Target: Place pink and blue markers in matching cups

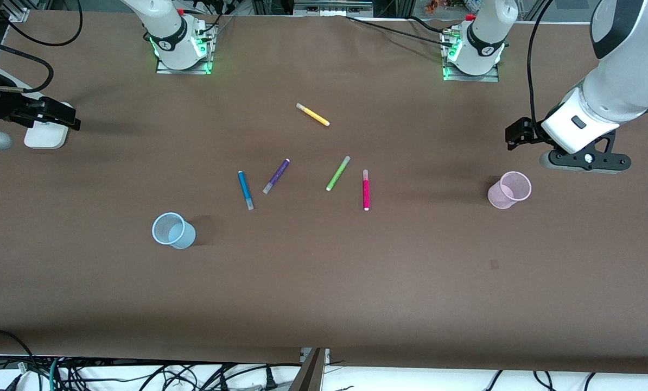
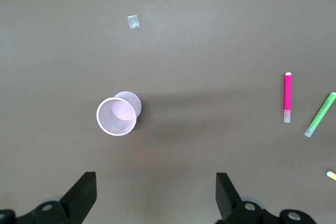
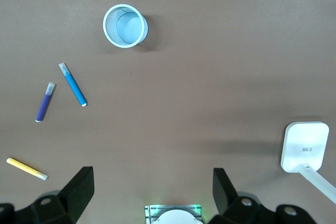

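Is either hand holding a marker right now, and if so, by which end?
Nothing is held. The left hand is open above the pink cup; the right hand is open and empty. The pink marker and blue marker lie on the table.

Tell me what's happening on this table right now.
Nothing is being handled yet. The pink marker and blue marker lie loose mid-table among purple, green and yellow pens. The pink cup and blue cup stand upright and empty. The left gripper hangs over the pink cup's end, the right gripper over the other end, both with fingers open.
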`<move>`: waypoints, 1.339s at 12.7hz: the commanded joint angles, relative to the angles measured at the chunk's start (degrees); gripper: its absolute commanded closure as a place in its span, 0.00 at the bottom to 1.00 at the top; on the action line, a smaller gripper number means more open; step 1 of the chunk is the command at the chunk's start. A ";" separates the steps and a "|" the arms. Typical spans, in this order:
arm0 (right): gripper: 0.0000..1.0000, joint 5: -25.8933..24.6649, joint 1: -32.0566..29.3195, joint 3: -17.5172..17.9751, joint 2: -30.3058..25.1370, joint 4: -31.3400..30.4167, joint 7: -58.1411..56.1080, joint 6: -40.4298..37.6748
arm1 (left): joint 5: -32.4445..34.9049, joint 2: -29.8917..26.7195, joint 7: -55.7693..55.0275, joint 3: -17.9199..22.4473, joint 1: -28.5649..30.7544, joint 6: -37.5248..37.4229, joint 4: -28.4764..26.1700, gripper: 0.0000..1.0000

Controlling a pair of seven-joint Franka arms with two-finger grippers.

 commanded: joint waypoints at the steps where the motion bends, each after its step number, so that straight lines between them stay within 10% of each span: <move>1: 0.00 -0.20 -0.62 0.47 0.67 1.65 -0.26 -0.68 | -1.32 0.73 1.53 0.21 0.29 -0.85 1.71 0.00; 17: 0.00 -0.73 10.27 0.99 9.62 2.17 -0.25 2.48 | -2.54 0.81 -0.66 0.03 -0.49 -1.30 1.01 0.00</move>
